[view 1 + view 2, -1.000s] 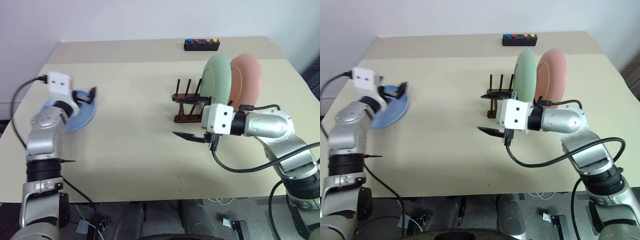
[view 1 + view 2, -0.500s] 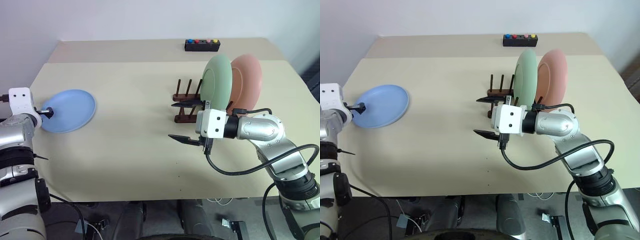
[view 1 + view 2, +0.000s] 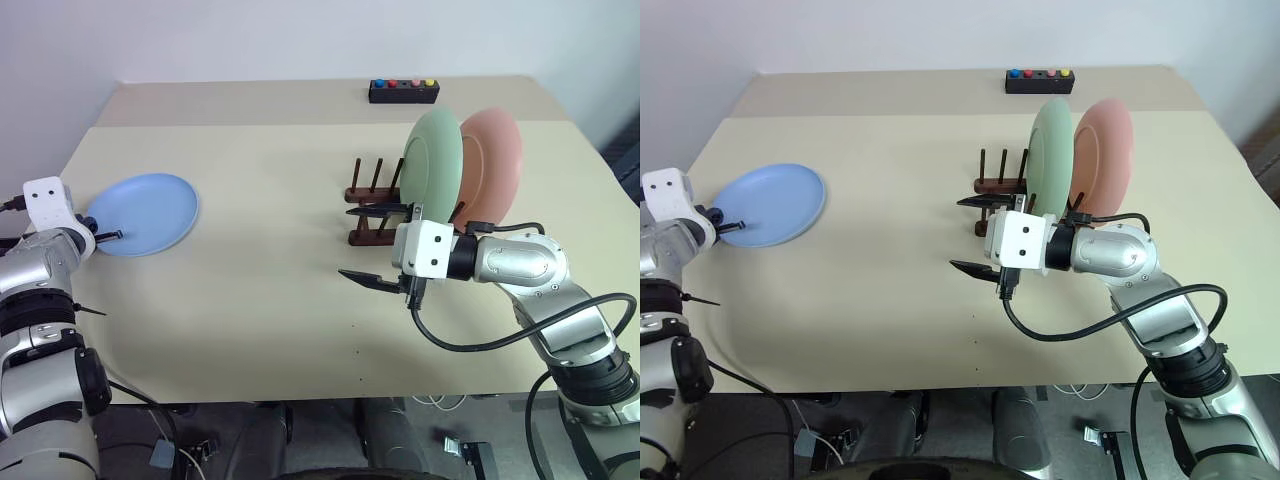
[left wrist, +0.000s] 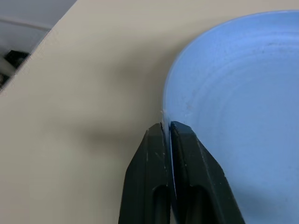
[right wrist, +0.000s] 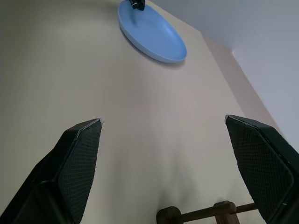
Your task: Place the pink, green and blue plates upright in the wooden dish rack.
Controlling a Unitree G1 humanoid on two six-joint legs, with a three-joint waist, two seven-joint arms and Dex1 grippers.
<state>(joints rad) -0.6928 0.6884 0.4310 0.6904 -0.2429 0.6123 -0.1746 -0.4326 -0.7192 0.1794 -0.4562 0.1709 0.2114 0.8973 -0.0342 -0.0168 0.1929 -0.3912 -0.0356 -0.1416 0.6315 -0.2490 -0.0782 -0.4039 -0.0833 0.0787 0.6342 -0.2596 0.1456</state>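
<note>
Here the left gripper [image 4: 167, 128] has its two black fingers pressed together on the near rim of the blue plate [image 3: 150, 213]; the left wrist view shows the thin rim pinched between them, which the head views cannot resolve. In the head views this plate lies at about nine o'clock on the beige table [image 3: 260, 300], near the left edge, and its far side seems a little raised, though I cannot tell for sure.

The right gripper [image 3: 378, 245] holds its jaws wide apart with nothing between them. It hovers over the table just in front of the wooden dish rack [image 3: 372, 212], at about three o'clock. The right wrist view looks between its fingers to the blue plate far across the table, and to one rail of the rack close by.

In the rack the green plate [image 3: 432, 165] and the pink plate [image 3: 493, 165] stand upright, side by side, the pink one further right. A black box with coloured buttons [image 3: 403, 90] sits at twelve o'clock, at the far edge.
</note>
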